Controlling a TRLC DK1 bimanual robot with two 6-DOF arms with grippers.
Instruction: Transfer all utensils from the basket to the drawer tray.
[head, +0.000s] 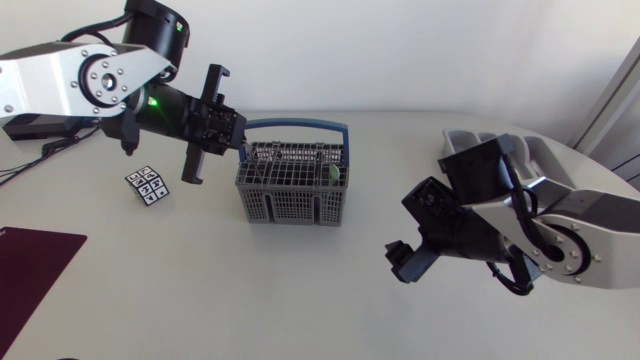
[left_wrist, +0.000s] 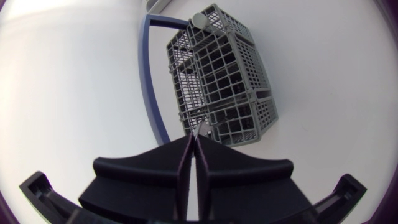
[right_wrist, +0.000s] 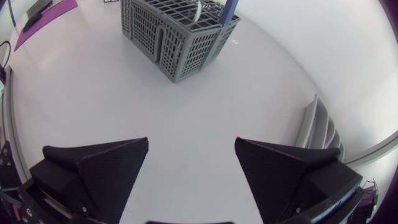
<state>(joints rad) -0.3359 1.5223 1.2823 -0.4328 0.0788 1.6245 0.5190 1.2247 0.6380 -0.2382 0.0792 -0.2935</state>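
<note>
The grey wire basket (head: 293, 183) with a blue handle (head: 300, 127) stands mid-table. Inside it I see a round silver utensil end (left_wrist: 199, 18) and a green piece (head: 332, 172). My left gripper (head: 236, 138) is at the basket's left top edge, shut on a thin metal utensil (left_wrist: 200, 129). Only that utensil's silver tip shows between the fingers (left_wrist: 214, 162), with the basket (left_wrist: 221, 81) just ahead. My right gripper (head: 412, 236) hovers open and holds nothing to the basket's right (right_wrist: 191, 155). The grey drawer tray (head: 535, 152) lies behind my right arm (right_wrist: 317, 124).
A small cube with a black-and-white pattern (head: 148, 185) sits to the left of the basket. A maroon mat (head: 30, 265) lies at the table's left edge. Bare white tabletop spreads between the basket (right_wrist: 174, 31) and my right gripper.
</note>
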